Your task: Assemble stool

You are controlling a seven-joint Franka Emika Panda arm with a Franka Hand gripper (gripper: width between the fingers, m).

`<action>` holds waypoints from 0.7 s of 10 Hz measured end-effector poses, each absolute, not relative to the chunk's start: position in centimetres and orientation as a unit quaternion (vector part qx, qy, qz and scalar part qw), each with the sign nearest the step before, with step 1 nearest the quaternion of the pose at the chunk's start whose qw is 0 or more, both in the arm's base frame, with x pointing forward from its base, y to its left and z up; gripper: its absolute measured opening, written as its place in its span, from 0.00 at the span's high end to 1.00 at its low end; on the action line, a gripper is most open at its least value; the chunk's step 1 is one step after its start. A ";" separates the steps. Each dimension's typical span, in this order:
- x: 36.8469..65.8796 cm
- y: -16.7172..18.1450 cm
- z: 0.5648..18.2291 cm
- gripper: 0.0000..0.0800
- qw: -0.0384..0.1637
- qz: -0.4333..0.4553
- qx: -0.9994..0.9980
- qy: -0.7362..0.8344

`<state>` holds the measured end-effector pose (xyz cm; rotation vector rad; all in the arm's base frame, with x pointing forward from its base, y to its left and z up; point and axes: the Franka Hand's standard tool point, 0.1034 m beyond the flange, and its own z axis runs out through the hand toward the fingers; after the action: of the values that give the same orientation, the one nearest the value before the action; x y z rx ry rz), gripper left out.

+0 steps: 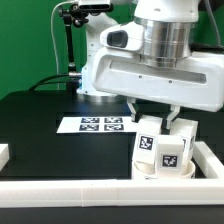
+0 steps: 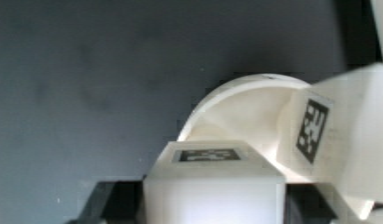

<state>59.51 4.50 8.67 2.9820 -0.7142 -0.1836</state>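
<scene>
My gripper (image 1: pixel 153 120) is shut on a white blocky stool leg (image 1: pixel 150 142), low over the round white seat (image 1: pixel 160 174) near the exterior view's front right corner. In the wrist view the held leg (image 2: pixel 214 185) fills the space between the dark fingers (image 2: pixel 120 205), with a marker tag on its upper face. The seat's curved rim (image 2: pixel 250 105) shows just beyond it. A second tagged leg (image 2: pixel 330 125) stands on the seat right beside the held one, and it also shows in the exterior view (image 1: pixel 185 135). Whether the held leg touches the seat is hidden.
The marker board (image 1: pixel 100 125) lies flat on the black table to the exterior view's left of the gripper. White border rails run along the front (image 1: pixel 90 190) and right (image 1: pixel 212 160) edges. A black stand (image 1: pixel 68 45) rises at the back.
</scene>
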 end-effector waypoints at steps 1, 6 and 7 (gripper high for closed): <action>59.5 4.6 8.6 0.58 0.034 -0.058 0.964 -0.259; 60.0 4.9 8.5 0.58 0.014 -0.051 0.913 -0.404; 60.2 5.0 8.4 0.58 0.007 -0.044 0.901 -0.431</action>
<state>60.22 5.03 8.45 2.8182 -1.3487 -0.1370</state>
